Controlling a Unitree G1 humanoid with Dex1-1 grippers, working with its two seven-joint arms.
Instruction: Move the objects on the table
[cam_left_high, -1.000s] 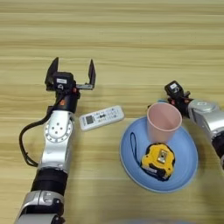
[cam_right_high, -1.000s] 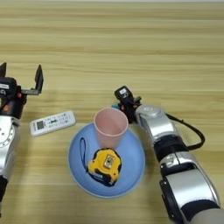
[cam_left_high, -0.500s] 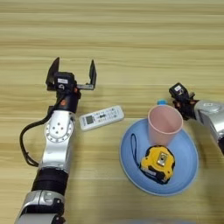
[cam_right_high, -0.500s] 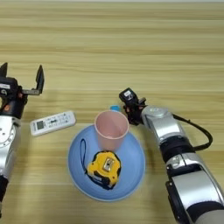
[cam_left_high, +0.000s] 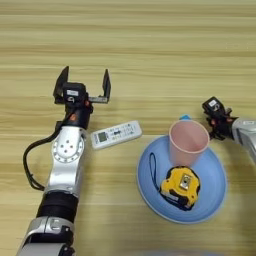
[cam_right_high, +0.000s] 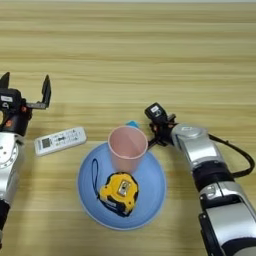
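Note:
The pale pink cup (cam_left_high: 188, 142) stands upright on the back part of a blue plate (cam_left_high: 210, 200), beside a yellow tape measure (cam_left_high: 181, 186). Only a small bit of the blue block (cam_right_high: 132, 123) shows, just behind the cup. On the table (cam_left_high: 150, 40) left of the plate lies the white remote (cam_left_high: 116, 134). My left gripper (cam_left_high: 84, 82) is open and empty, a little behind the remote's left end. A short way right of the cup, my right gripper (cam_right_high: 156, 129) stands apart from it, by the plate's back right rim.
The plate and tape measure fill the near right. My left forearm (cam_left_high: 67, 150) runs down the near left, with a black cable looping at its side. Bare wood stretches across the far half of the table.
My right gripper has drawn back to the right, away from the cup's rim. The cup stays on the plate. The left arm and remote have not moved.

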